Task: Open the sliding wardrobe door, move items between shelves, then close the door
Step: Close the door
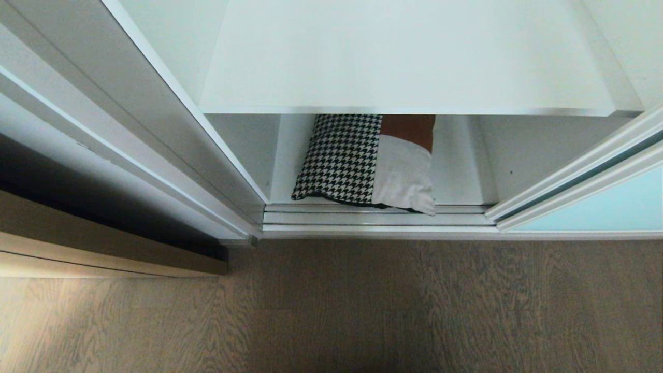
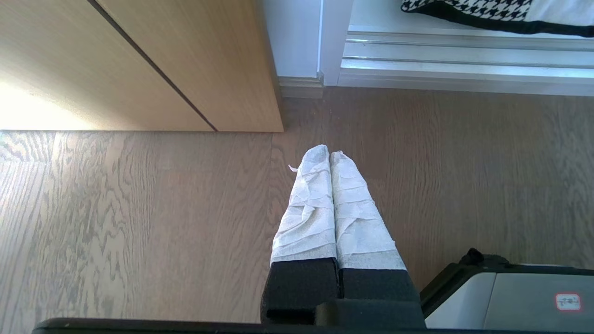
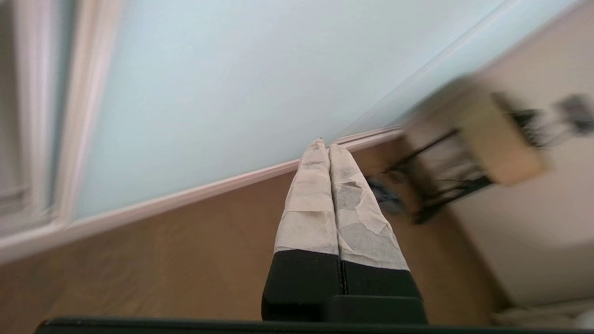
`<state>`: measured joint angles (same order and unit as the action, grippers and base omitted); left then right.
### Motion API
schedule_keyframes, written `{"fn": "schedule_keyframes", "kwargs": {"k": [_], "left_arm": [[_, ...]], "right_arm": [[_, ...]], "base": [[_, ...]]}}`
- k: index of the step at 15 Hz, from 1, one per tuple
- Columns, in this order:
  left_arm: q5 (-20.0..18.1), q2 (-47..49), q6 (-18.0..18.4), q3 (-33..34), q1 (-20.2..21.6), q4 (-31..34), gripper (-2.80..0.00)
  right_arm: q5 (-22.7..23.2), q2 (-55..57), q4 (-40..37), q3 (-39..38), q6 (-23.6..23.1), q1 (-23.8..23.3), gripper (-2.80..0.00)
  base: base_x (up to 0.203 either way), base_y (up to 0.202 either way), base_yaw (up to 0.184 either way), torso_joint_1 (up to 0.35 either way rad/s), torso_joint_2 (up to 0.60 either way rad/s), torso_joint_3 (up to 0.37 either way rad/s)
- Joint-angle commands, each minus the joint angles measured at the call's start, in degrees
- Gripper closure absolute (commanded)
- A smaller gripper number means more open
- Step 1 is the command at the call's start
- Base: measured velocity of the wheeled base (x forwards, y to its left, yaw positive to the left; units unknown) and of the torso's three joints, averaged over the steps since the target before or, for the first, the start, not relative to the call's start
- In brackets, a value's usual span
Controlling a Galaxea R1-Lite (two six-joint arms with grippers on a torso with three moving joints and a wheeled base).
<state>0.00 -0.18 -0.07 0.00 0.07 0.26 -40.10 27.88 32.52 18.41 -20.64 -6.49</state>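
Observation:
The wardrobe stands open in the head view. Its sliding door (image 1: pixel 601 207), pale aqua glass in a silver-white frame, is pushed to the right. A square cushion (image 1: pixel 368 163) in houndstooth, rust-brown and cream lies on the bottom shelf (image 1: pixel 461 171), under a bare white upper shelf (image 1: pixel 404 57). Neither arm shows in the head view. My right gripper (image 3: pixel 324 144) is shut and empty, held above the floor with its tips near the door's (image 3: pixel 222 93) lower frame. My left gripper (image 2: pixel 329 152) is shut and empty over the floor, short of the cushion's edge (image 2: pixel 468 9).
A light wood cabinet (image 2: pixel 176 65) stands left of the wardrobe opening, its base (image 1: pixel 114 254) on the grey wood-grain floor (image 1: pixel 362 311). The door's floor track (image 1: pixel 373 220) runs along the front. A small table with dark legs (image 3: pixel 482 153) stands off past the door.

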Motion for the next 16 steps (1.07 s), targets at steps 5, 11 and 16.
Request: {"fn": "schedule_keyframes", "kwargs": {"k": [5, 11, 16], "left_arm": [[0.0, 0.18, -0.01, 0.0, 0.01, 0.0, 0.0], [0.0, 0.18, -0.01, 0.0, 0.01, 0.0, 0.0], [0.0, 0.2, -0.01, 0.0, 0.01, 0.0, 0.0]], "right_arm": [[7.1, -1.22, -35.02, 30.85, 4.69, -11.67, 0.0], [22.28, 6.03, -52.71, 50.29, 7.24, -29.43, 0.0], [29.43, 9.84, -53.11, 49.58, 8.51, -39.6, 0.0]], "base": [[0.0, 0.0, 0.0, 0.0, 0.0, 0.0], [0.0, 0.0, 0.0, 0.0, 0.0, 0.0], [0.0, 0.0, 0.0, 0.0, 0.0, 0.0]]}}
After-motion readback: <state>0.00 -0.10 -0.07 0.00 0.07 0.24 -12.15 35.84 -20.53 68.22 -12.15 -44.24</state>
